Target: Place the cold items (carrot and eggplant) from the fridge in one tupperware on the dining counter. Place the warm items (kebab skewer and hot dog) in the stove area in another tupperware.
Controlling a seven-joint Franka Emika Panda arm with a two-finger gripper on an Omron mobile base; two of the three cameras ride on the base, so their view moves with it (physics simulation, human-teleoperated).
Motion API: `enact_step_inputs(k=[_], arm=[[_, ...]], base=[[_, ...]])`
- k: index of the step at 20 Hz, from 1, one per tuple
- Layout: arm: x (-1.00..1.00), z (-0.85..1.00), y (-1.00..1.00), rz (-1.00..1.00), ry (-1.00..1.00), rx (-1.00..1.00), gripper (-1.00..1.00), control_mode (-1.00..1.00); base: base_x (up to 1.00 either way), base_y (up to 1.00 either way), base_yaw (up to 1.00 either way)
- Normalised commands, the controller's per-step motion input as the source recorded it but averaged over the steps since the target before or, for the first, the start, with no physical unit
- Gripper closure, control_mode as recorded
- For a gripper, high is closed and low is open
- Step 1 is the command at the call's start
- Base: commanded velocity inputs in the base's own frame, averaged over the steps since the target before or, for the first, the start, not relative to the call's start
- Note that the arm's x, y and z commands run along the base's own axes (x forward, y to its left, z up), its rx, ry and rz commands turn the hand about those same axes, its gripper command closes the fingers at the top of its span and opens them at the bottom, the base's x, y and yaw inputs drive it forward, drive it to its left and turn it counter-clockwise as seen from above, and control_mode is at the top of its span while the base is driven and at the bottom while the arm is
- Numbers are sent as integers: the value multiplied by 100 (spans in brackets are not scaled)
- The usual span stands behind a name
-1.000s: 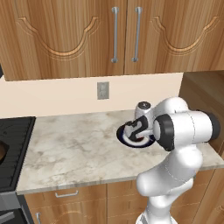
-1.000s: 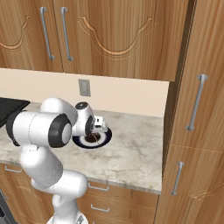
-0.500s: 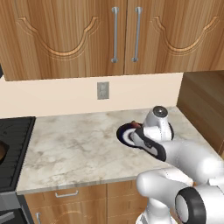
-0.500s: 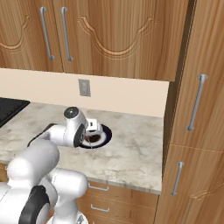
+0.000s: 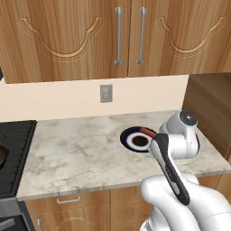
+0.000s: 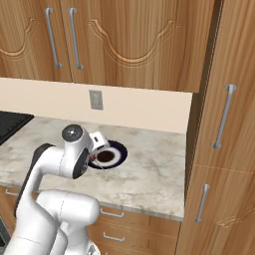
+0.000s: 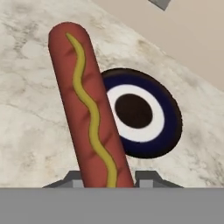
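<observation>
My claw (image 7: 105,181) is closed on the hot dog (image 7: 87,109). In the hand view the sausage with its mustard line rises from between my two finger tips, which sit against it on both sides near its lower end. It looks lifted off the dark blue and white plate (image 7: 144,116), which lies behind it on the marble surface (image 5: 76,153).

From the left base view the plate (image 5: 137,140) sits toward the right of the surface, near the wall with the outlet (image 5: 106,93). The red end of the hot dog (image 5: 148,132) shows at the plate's right rim beside my wrist. The right base view has the plate (image 6: 110,155) just past my wrist, claw hidden behind it. The stove (image 5: 11,149) is at the far left.

Progress, my read:
- Hot dog is grasped and looks clear of the plate.
- No tupperware here, so drop-off is not done.
- Kebab skewer, carrot, eggplant: nothing to go on here, presumably all left.
- Early stage, first warm item in hand.

Next calls for carrying it to a container somewhere off these views.
</observation>
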Motion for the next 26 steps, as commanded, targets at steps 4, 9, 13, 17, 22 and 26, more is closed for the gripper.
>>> enact_step_inputs(k=[4,9,13,17,22,26], arm=[[-61,77,1,10,0,-12,100,-100],[-55,44,7,1,1,-10,100,-100],[-88,0,9,0,0,-2,100,-100],[-85,1,25,0,0,-7,100,-100],[-77,10,35,0,0,-4,100,-100],[0,0,0,0,0,0,100,100]], base=[[0,0,0],[0,0,0],[0,0,0],[0,0,0],[0,0,0],[-79,36,0]])
